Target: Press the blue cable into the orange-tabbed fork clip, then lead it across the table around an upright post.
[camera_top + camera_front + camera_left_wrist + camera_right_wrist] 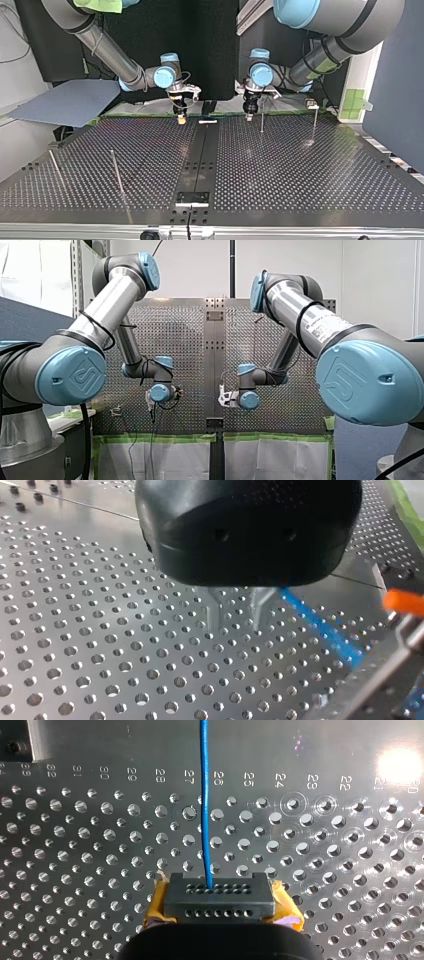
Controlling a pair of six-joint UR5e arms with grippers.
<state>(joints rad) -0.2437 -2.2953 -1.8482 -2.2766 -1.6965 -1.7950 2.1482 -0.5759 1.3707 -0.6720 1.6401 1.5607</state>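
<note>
Right wrist view: right gripper [216,895] pinching a black block, with the blue cable [204,795] in it, between yellow pads [159,902]. Cable leaves the grip and runs dead straight ahead over the perforated table [75,845], long axis in line with the gripper, pointing away toward the numbered hole row.

Left wrist view only: left gripper [235,614] with metal fingers [212,611] spread, bare table holes between them, nothing gripped. Blurred stretch of blue cable lies diagonally just beside one finger, heading toward an orange tab [402,602] near the table edge. Can't tell if it touches that finger.

Top view: cable and tab too small to make out. Does show both grippers low at the far table edge, either side of the centre seam. Upright post [261,116] just beside the left gripper, second post [315,125] further toward the view's right.

Front view: wrists only, claws unreadable.
</note>
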